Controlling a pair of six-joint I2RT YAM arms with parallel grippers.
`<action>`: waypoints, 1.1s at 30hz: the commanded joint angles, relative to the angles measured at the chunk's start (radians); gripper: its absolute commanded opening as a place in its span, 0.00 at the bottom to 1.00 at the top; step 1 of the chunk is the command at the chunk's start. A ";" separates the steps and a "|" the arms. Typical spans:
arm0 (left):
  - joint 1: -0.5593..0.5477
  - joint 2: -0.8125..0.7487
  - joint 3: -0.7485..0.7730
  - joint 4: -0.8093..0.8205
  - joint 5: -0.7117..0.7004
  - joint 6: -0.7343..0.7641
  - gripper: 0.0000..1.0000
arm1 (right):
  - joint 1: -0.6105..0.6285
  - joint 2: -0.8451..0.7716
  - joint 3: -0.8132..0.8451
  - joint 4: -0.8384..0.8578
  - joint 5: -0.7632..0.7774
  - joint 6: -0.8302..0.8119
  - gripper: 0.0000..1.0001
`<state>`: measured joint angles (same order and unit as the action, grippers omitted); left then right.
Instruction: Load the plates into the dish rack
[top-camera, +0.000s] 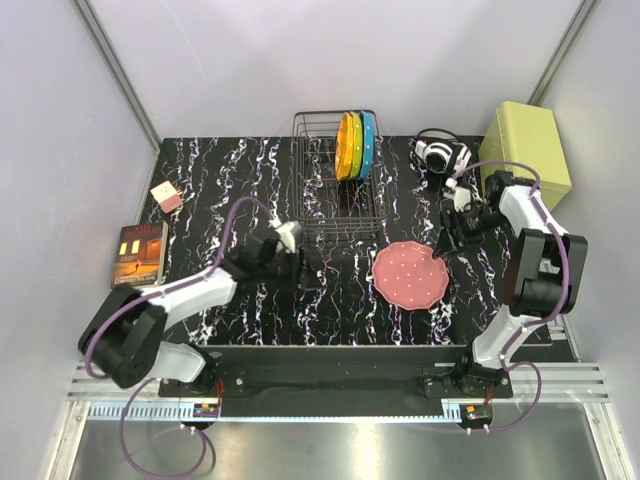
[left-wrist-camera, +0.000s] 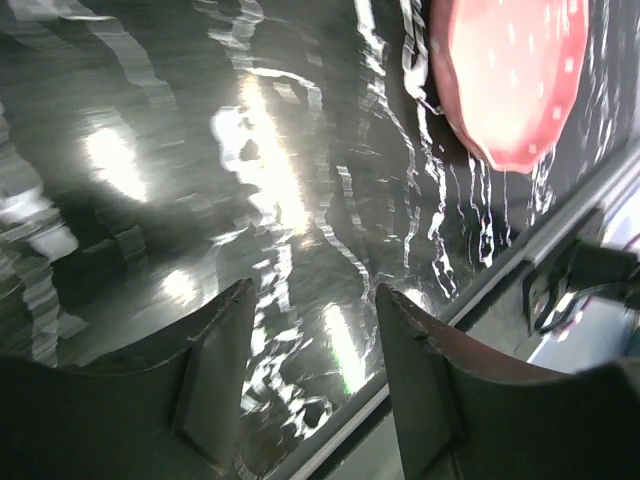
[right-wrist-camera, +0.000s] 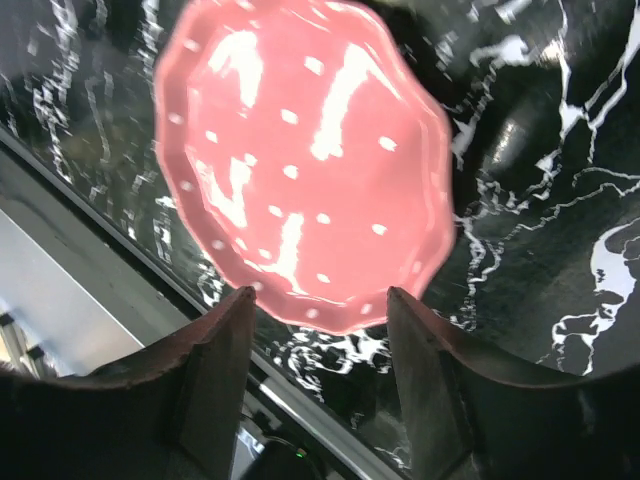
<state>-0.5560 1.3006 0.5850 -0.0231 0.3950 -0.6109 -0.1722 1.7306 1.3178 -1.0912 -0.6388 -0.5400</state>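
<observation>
The pink plate (top-camera: 410, 275) lies flat on the black marbled table, right of centre. The orange plate (top-camera: 343, 146), yellow-green plate (top-camera: 355, 146) and blue plate (top-camera: 368, 143) stand upright together in the back right of the black wire dish rack (top-camera: 325, 205). My left gripper (top-camera: 311, 269) is open and empty, low over the table in front of the rack, left of the pink plate (left-wrist-camera: 510, 80). My right gripper (top-camera: 443, 240) is open and empty, just above the pink plate's far right rim; the plate (right-wrist-camera: 300, 160) fills the right wrist view beyond the fingers (right-wrist-camera: 225, 350).
A book (top-camera: 140, 254) and a small pink-and-cream cube (top-camera: 166, 197) lie at the table's left. A black-and-white headset (top-camera: 440, 152) and a yellow-green box (top-camera: 526, 150) sit at the back right. The table's front edge rail (left-wrist-camera: 560, 225) runs close to the pink plate.
</observation>
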 joint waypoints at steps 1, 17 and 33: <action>-0.120 0.107 0.105 0.152 -0.039 0.056 0.54 | -0.047 0.075 -0.002 -0.033 0.019 -0.141 0.67; -0.298 0.515 0.381 0.239 -0.045 0.094 0.00 | -0.084 0.253 -0.006 -0.044 0.012 -0.304 0.69; -0.358 0.687 0.565 0.120 -0.114 0.157 0.00 | -0.018 0.411 0.058 -0.157 -0.222 -0.388 0.66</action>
<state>-0.8894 1.9743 1.1168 0.0937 0.3206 -0.5011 -0.2523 2.0983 1.3712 -1.2385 -0.7513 -0.8818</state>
